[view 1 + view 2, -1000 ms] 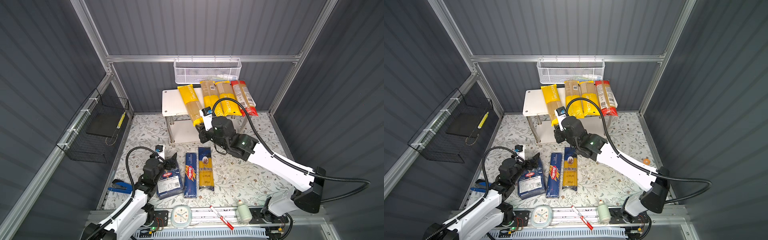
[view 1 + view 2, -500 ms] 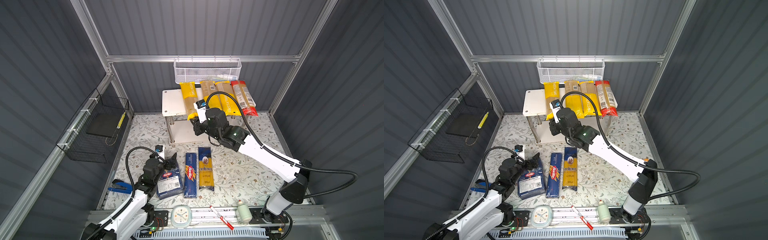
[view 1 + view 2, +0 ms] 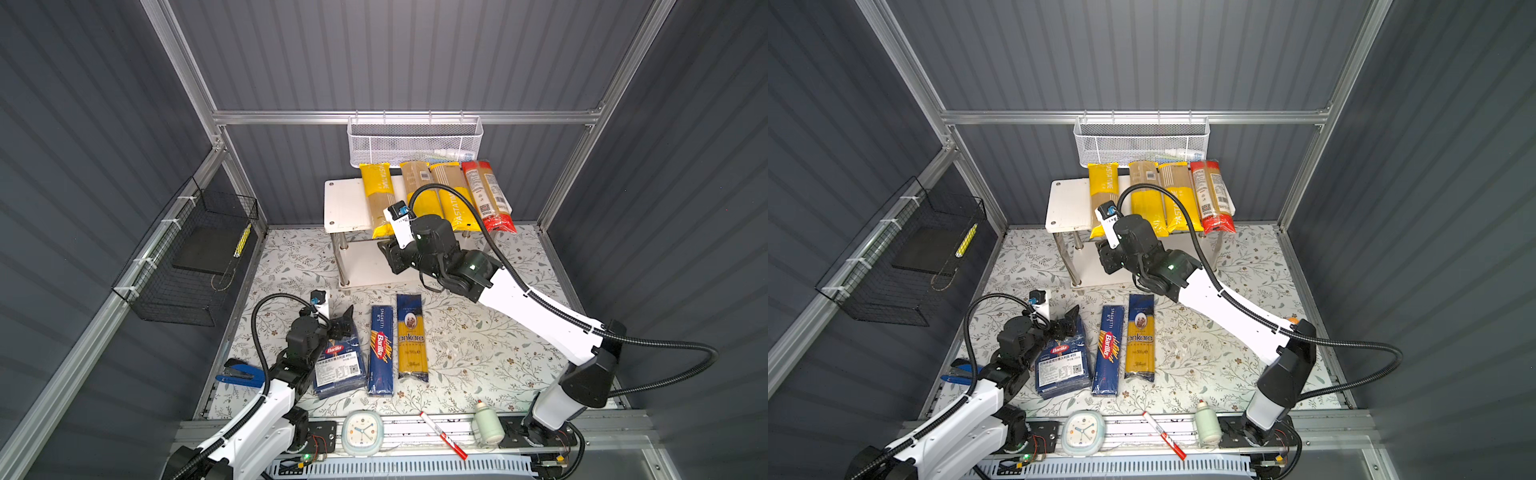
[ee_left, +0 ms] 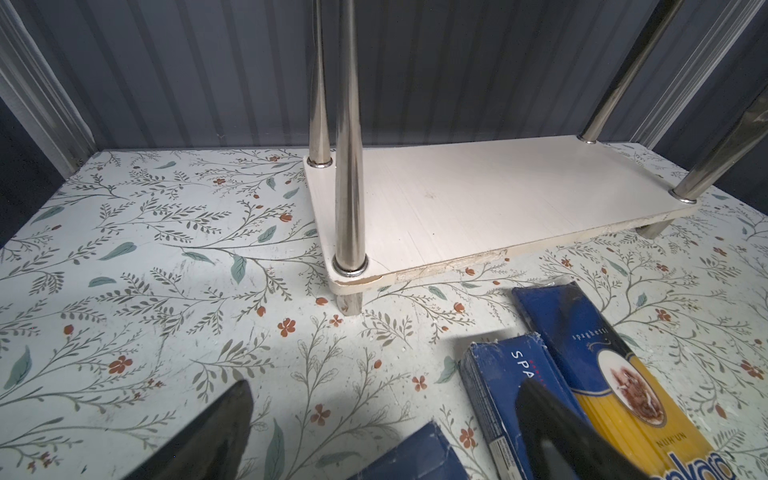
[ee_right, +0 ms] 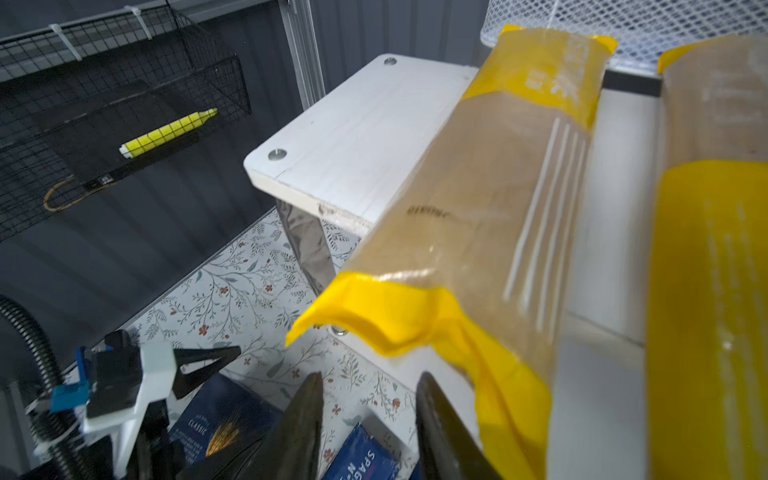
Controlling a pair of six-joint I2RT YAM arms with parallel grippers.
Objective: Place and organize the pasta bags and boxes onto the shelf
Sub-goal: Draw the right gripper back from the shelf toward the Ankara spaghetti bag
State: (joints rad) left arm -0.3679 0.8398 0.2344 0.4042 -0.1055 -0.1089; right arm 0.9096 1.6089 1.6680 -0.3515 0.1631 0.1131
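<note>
One shelf point(image 3: 345, 203), two boards. Two arms. The right arm point(image 3: 536, 316) stretches across to the shelf front. The right gripper point(image 5: 370, 384) has parted fingers and is empty, just beside the near end of the leftmost Pastatime bag point(image 3: 376, 195). The left arm point(image 3: 270, 399) is folded low. The left gripper point(image 3: 344, 322) is spread wide and empty, over the far end of the wide Barilla box point(image 3: 338, 368).

Bags: 5. Three Pastatime bags and the red-and-clear bag point(image 3: 486, 195) lie on the top board; the ankara bag point(image 3: 411, 336) lies on the floor point(image 3: 478, 345).

Boxes: 2, both on the floor, with the narrow Barilla box point(image 3: 381, 349) between the wide box and the ankara bag.

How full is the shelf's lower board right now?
Empty: the lower board lies bare in the left wrist view; nothing rests on it.
</note>
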